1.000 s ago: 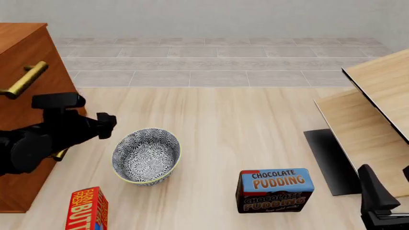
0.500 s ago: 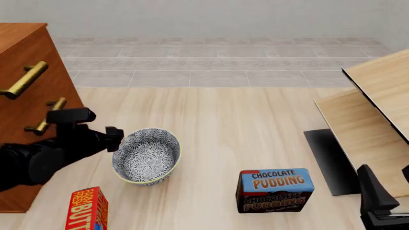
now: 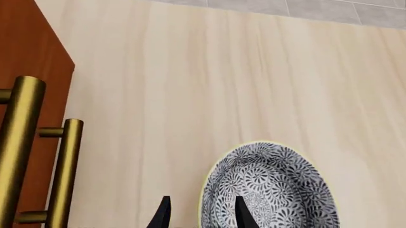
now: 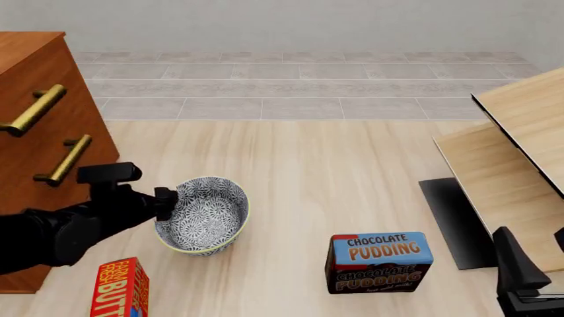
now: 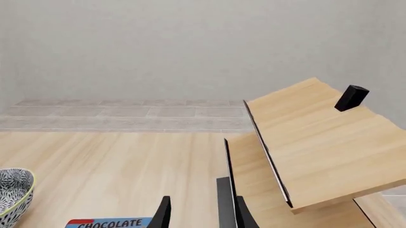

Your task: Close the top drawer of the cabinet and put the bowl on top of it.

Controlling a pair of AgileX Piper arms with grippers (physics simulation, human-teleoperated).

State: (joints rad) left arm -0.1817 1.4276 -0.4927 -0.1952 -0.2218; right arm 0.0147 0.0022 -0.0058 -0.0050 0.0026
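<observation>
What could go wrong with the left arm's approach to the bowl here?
1. The left pincer straddles only the near edge of the bowl; a thin rim grip on a deep bowl could slip or tip it.
2. The butter box sits close beside the arm and could get knocked during the lift toward the cabinet.

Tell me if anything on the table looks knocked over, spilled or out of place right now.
Nothing stands out. The bowl sits upright and empty, the pudding box stands beside it, and the left pincer straddles the bowl's rim. The cabinet drawers look flush.
</observation>
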